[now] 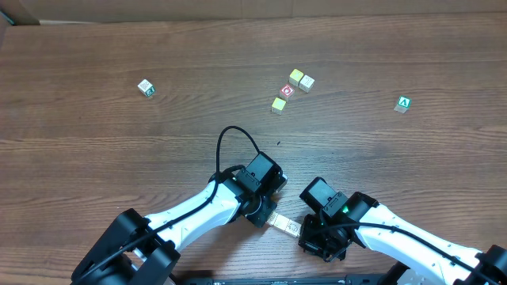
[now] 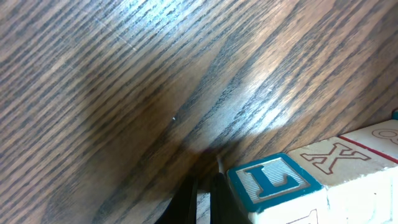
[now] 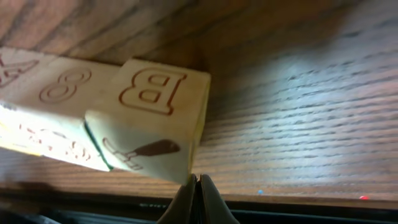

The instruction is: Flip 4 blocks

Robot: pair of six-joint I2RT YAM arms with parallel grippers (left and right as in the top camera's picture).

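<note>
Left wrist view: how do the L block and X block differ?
The L block has a blue letter in a teal frame; the X block a red outlined letter on cream. The L block ends the row beside the left pincer; the X block sits further in. Both are pale cubes, touching.

Your overhead is looking at a slant down on the table (image 1: 95,158). Both wrist cameras sit low and tight against the block row (image 1: 283,226) from opposite ends, and overhead sees it too.
</note>
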